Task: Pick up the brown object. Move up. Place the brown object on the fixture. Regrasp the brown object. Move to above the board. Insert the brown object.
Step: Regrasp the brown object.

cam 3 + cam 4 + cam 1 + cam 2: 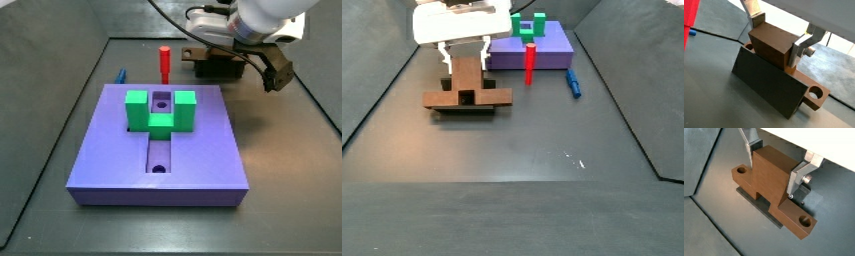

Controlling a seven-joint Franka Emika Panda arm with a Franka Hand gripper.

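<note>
The brown object (pixel 767 42) (pixel 764 178) is a flat bar with a round hole at each end and an upright block rising from its middle. It lies across the fixture (pixel 767 87) (pixel 764 205), a dark boxy block beneath it. My gripper (pixel 775 39) (pixel 772 167) straddles the upright block, one silver finger pressed against each side, shut on it. In both side views the gripper (pixel 222 50) (pixel 465 62) hangs over the brown object (pixel 469 98) on the fixture (pixel 217 68), away from the lavender board (pixel 120 160) (pixel 556 50).
A bright green U-shaped block (pixel 160 110) (pixel 529 25) stands on the board over its slot. An upright red peg (pixel 163 62) (pixel 529 62) stands and a small blue piece (pixel 119 76) (pixel 573 82) lies off the board's edge, near the fixture. Dark walls ring the floor.
</note>
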